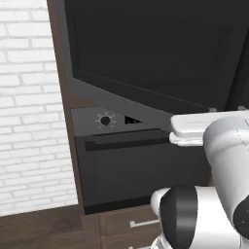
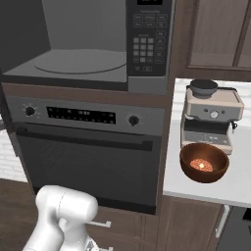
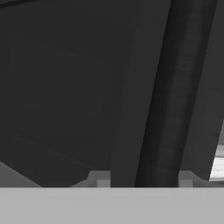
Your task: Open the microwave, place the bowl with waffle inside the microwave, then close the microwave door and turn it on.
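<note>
A: What sits closest to the hand camera?

B: The gripper (image 3: 144, 183), its two finger tips (image 3: 99, 179) just peeking up at the bottom edge. Between them runs the dark bar handle (image 3: 173, 96) of the microwave door (image 1: 146, 53). The tips stand apart on either side of the bar, but whether they actually press on it I cannot tell (only their very ends show).

A: And the door itself?

B: Swung wide open. In the left base view its dark glass panel in the grey frame fills the upper part, angled out toward the camera, with the white arm (image 1: 214, 129) reaching across at its lower right corner.

A: What is behind that?

B: The microwave (image 2: 88, 44), with its grey cavity exposed and the round turntable (image 2: 81, 61) bare; the keypad panel (image 2: 148, 39) is on its right. Directly below is the oven (image 2: 83, 152), with knobs, a display strip and a horizontal handle.

A: Where is the bowl?

B: The bowl (image 2: 204, 162) is on the white counter (image 2: 196, 188) to the right of the oven, upright, with the waffle (image 2: 201, 164) lying inside. Just behind it stands a coffee machine (image 2: 212, 117), close but seemingly not touching.
</note>
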Motion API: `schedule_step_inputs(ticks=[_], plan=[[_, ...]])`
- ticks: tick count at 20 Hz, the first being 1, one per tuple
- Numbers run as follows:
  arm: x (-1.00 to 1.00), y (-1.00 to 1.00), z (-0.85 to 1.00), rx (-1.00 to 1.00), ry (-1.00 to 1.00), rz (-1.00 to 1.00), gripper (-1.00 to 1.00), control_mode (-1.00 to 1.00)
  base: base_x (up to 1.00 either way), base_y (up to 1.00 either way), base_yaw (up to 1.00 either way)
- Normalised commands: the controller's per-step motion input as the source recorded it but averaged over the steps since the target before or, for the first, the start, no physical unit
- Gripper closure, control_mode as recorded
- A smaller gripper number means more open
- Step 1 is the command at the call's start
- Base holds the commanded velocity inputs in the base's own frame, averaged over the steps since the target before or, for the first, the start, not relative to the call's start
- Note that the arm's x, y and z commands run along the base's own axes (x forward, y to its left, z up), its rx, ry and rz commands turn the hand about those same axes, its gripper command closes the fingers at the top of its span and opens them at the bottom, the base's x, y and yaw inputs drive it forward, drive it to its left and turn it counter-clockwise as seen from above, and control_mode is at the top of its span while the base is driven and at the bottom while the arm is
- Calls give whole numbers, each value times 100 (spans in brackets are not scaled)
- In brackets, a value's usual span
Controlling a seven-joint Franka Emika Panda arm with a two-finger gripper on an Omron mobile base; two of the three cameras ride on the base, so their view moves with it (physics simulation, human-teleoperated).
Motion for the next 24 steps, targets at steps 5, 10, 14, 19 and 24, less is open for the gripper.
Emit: schedule_step_inputs(ticks=[5, 10, 14, 19, 24], plan=[[10, 100, -42, -10, 0, -4, -100, -100, 0, 0, 0], [8, 59, -7, 0, 0, -12, -100, -100, 0, 0, 0], [13, 50, 0, 0, -1, -17, -100, -100, 0, 0, 0], [21, 15, 0, 0, -3, -25, -100, -100, 0, 0, 0], [12, 0, 0, 4, -14, -15, -100, -100, 0, 0, 0]])
